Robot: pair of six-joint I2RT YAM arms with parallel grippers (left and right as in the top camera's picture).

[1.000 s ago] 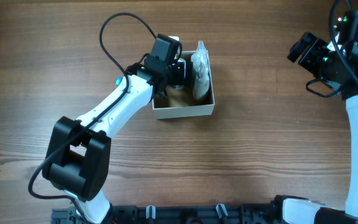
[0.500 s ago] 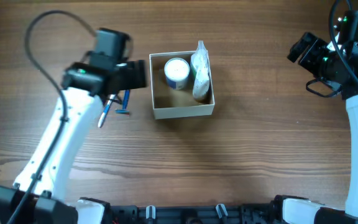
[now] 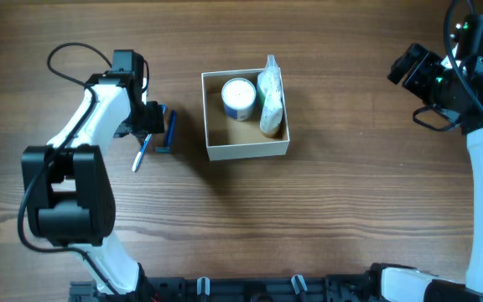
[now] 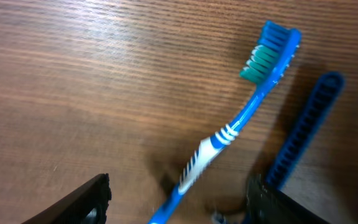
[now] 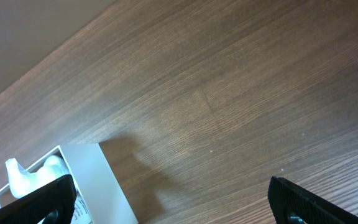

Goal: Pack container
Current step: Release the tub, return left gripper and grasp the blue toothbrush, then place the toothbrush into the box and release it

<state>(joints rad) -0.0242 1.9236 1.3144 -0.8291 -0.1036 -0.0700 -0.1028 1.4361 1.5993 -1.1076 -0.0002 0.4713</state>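
Nearby, the container (image 3: 246, 150) beside the spread left gripper (image 3: 158, 127), clearly apart.

Even, soft light throughout; short shadows on the bench (image 3: 334, 210). Left wrist view slightly motion-blurred, overhead sharp.

The square, shallow cardboard box (image 3: 235, 136), white outside and plain brown inside, sits flat and open-topped on the wooden table (image 3: 350, 210), slightly left of centre and toward the far side. Its far half holds a small round white jar (image 3: 238, 97), a crumpled clear bag (image 3: 269, 102) lies along its right wall, and its near floor is bare.
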